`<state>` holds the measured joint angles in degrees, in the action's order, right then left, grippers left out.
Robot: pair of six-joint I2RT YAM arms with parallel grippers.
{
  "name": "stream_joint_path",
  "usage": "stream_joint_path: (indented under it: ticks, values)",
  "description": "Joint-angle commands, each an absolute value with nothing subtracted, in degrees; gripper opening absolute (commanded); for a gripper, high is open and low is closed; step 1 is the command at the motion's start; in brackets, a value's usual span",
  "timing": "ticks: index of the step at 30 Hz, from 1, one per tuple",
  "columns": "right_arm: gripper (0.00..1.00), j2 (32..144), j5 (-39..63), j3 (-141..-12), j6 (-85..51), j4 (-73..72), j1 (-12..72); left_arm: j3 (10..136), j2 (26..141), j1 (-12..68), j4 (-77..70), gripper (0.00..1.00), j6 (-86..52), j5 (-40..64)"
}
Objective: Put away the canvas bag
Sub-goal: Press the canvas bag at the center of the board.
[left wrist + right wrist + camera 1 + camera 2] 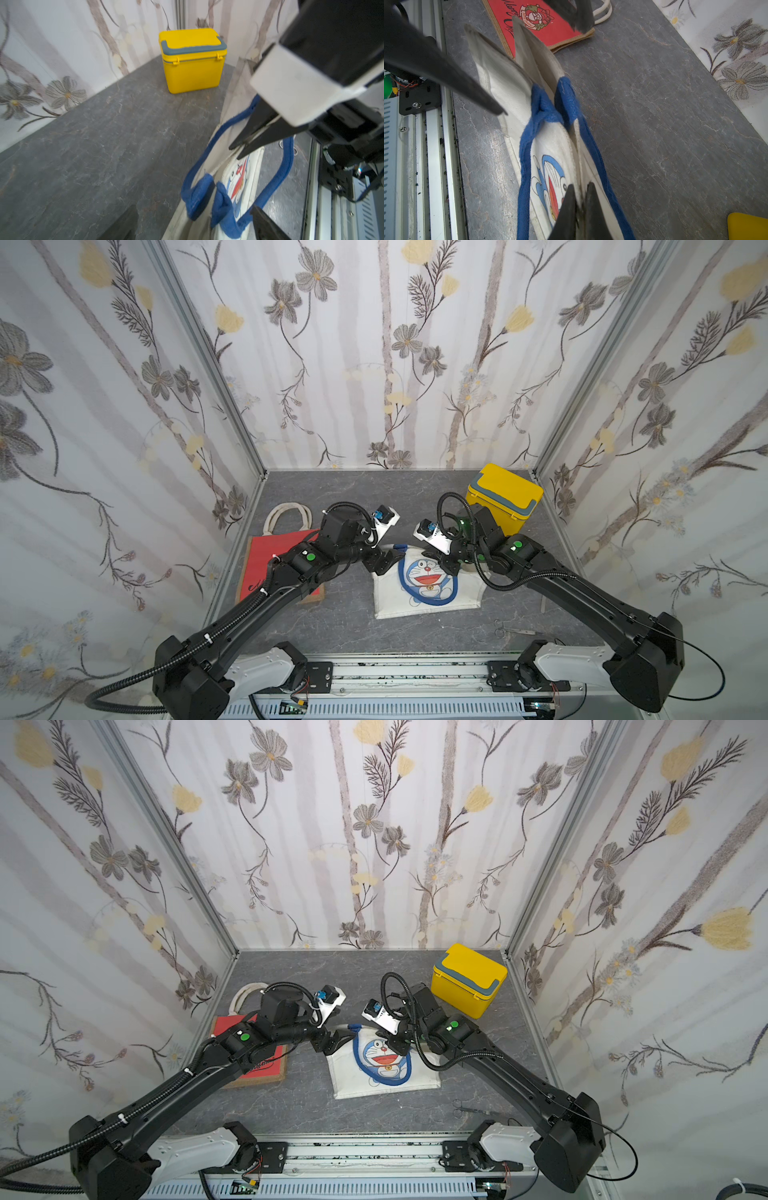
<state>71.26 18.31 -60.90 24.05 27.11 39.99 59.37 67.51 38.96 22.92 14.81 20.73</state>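
Observation:
The canvas bag [428,585] [384,1067] is white with a blue cartoon cat and blue handles, and it lies mid-table in both top views. My right gripper [580,187] [446,566] is shut on the bag's top rim [577,158], pinching the cloth between its fingers. At the bag's other upper corner my left gripper [193,207] [384,562] is open. Its fingers [266,224] stand either side of the blue handle ends [199,193] and hold nothing. The rim sags open between the two grippers.
A flat red Santa-print bag [262,560] [542,22] with white handles lies left of the canvas bag, partly under my left arm. A closed yellow box [505,497] [191,60] stands at the back right. Small scissors [513,630] lie front right. Walls enclose three sides.

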Motion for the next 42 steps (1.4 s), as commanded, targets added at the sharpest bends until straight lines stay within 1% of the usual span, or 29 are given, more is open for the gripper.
stream_joint_path:
  ticks: [1,5,7,9,12,13,14,16,17,19,20,21,23,26,28,31,36,39,42]
  values:
    - [0.04,70.7,23.5,-59.9,22.5,22.9,39.8,63.8,71.2,40.1,31.3,0.84,22.3,17.1]
    - [0.05,70.4,26.6,-58.7,21.4,20.5,39.8,67.2,75.2,40.6,30.1,0.82,26.3,18.1]
    - [0.05,70.2,27.8,-58.2,21.3,19.6,39.7,66.8,76.8,40.8,27.8,0.79,27.2,19.9]
    - [0.05,69.8,28.6,-57.5,20.7,18.1,39.6,67.2,78.3,41.4,27.8,0.72,27.1,22.5]
    - [0.08,69.3,29.1,-56.8,20.1,16.3,39.4,66.7,78.7,41.6,27.9,0.57,27.3,24.5]
    - [0.11,69.1,28.8,-56.7,19.7,15.8,39.4,66.7,78.7,41.6,28.2,0.50,27.3,24.3]
    - [0.19,68.9,28.8,-56.7,19.5,15.5,39.4,66.9,78.8,41.6,28.7,0.43,27.3,24.2]
    - [0.37,68.4,28.8,-56.4,19.0,15.1,39.4,67.6,79.4,41.6,30.3,0.25,27.2,23.7]
    - [0.42,68.2,28.6,-56.2,18.5,14.8,39.3,67.7,79.5,41.6,30.6,0.19,27.2,23.5]
    - [0.49,67.0,28.1,-55.4,17.7,13.8,39.3,67.4,79.5,41.6,31.0,0.03,27.1,23.2]
    - [0.52,66.3,27.6,-54.9,17.0,12.9,39.2,67.3,79.3,41.6,30.9,0.00,26.8,22.9]
    - [0.55,65.1,27.1,-54.1,16.0,11.6,39.2,67.2,79.0,41.6,30.7,0.00,26.4,22.5]
    - [0.69,62.1,26.5,-51.6,14.3,8.3,39.0,66.7,77.8,41.5,30.1,0.00,26.2,21.6]
    - [0.91,54.6,22.5,-44.8,10.5,0.2,38.9,65.5,75.4,41.0,29.8,0.00,26.5,21.2]
    - [1.00,49.0,18.3,-39.0,7.7,-5.4,38.7,64.4,74.0,40.5,29.3,0.00,26.6,21.7]
    - [1.00,41.0,15.2,-32.6,6.2,-10.4,37.5,63.3,72.5,40.1,28.9,0.00,26.9,22.6]
    - [1.00,33.0,19.0,-26.9,5.1,-12.8,33.7,62.5,72.3,39.6,28.8,0.00,27.0,23.5]
    - [1.00,32.7,23.5,-25.7,4.3,-14.0,30.2,62.5,72.3,39.4,28.7,0.00,26.8,23.5]
    - [0.98,35.2,33.6,-25.8,2.7,-15.2,24.7,62.2,72.3,38.8,28.0,0.00,26.5,23.0]
